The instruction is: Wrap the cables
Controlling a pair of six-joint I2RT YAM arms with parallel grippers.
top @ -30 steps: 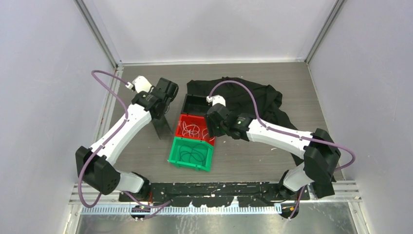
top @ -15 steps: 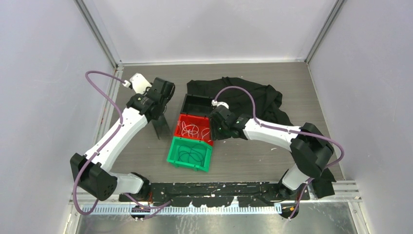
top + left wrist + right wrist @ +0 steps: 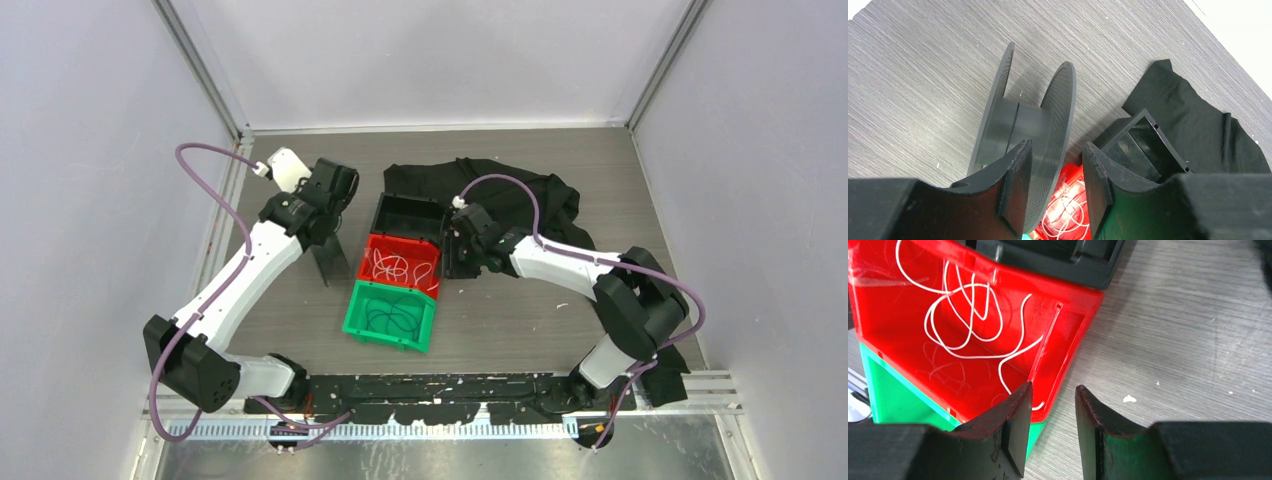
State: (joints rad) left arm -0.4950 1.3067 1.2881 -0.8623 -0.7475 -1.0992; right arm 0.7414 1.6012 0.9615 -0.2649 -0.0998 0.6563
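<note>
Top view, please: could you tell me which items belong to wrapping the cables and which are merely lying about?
For the job:
white cable
red bin holding it
dark spool
green bin with dark cable loops

Lying about:
black bin
black cloth

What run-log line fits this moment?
left gripper: open, at black spool | right gripper: open, empty, by red bin | cables: loose in red and green bins | wrapped: none

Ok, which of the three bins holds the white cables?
The red bin, middle of the row, holds the white cables. The green bin has dark loops; the black bin shows none.
</note>
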